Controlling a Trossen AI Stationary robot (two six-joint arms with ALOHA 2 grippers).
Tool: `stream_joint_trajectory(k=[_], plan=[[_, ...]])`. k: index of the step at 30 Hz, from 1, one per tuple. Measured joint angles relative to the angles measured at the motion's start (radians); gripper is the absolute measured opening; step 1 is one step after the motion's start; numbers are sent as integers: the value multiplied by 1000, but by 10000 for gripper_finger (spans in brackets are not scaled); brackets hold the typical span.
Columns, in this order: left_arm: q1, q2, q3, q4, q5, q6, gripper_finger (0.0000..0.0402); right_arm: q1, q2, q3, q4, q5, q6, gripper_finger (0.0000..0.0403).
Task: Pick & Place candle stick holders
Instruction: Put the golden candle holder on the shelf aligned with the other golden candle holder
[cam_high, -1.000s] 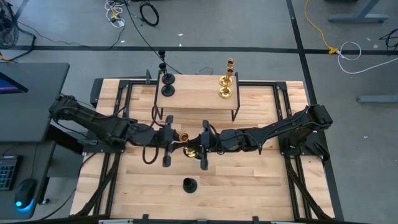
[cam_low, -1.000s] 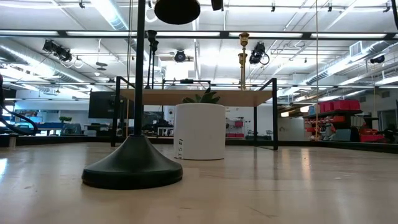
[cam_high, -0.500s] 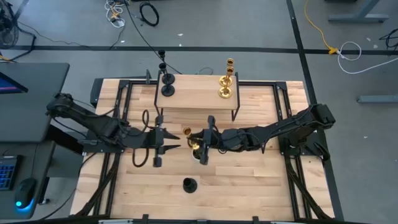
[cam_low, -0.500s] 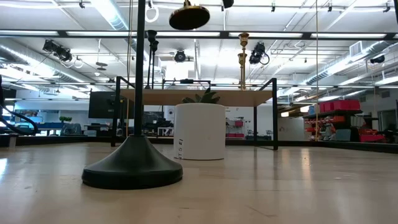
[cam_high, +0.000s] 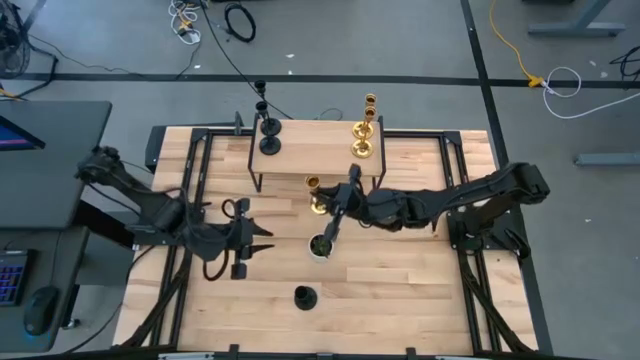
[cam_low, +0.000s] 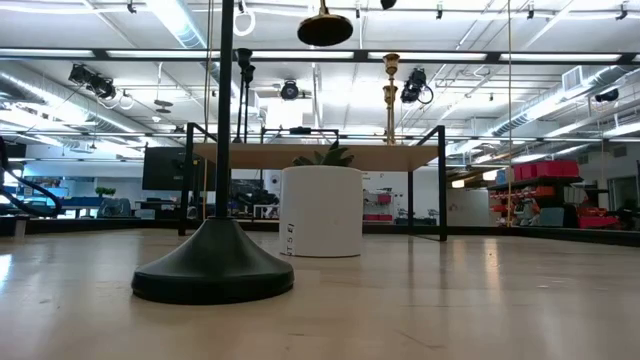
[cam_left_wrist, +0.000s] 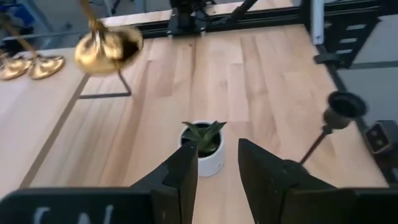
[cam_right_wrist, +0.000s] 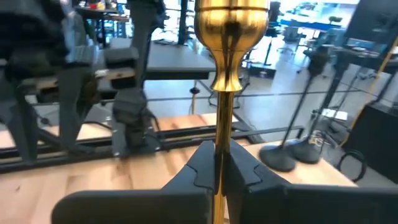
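The main risk is a slip or a collision: the right claw (cam_high: 322, 197) pinches the shiny gold candle stick holder (cam_high: 315, 194) by its thin stem alone, carried in the air with its flared base away from the claw. A thin metal stem could twist in that grip. The holder hangs just in front of the raised wooden shelf (cam_high: 316, 148) near the table's far edge, so a low approach could knock its edge or topple the two gold holders (cam_high: 363, 139) standing at the shelf's right end, or the two black holders (cam_high: 267, 135) at its left end.

In the right wrist view the right claw's fingers (cam_right_wrist: 198, 167) are pressed together on the gold stem, cup end beyond the tips.

The left claw (cam_high: 250, 242) waits over the wooden table (cam_high: 400, 300) towards its left edge, fingers (cam_left_wrist: 186, 171) spread and holding nothing. A small round white-rimmed pot (cam_high: 319, 245) with a green plant sits mid-table, and one black holder (cam_high: 304, 297) stands near the front edge.
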Motion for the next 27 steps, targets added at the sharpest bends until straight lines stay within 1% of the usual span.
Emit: stream_joint_trajectory(k=[3, 8, 11, 15, 19, 24, 27], plan=[[-23, 0, -19, -6, -44, -28, 117, -14, -28, 0, -47, 12, 9, 6], [-57, 0, -57, -8, -89, -71, 117, -20, -78, 0, -154, 68, 33, 6], [-76, 0, -73, -10, -117, -91, 117, -19, -116, 0, -212, 74, 51, 6], [-97, 0, -88, -9, -142, -109, 117, -11, -173, -30, -221, 84, 56, 6], [-122, 0, -93, -15, -183, -132, 117, -9, -283, -173, -128, 95, 64, 6], [-148, 0, -93, -16, -225, -149, 117, -3, -435, -418, 94, 91, 85, 6], [-157, 0, -93, -16, -251, -150, 117, -3, -490, -540, 242, 89, 85, 6]])
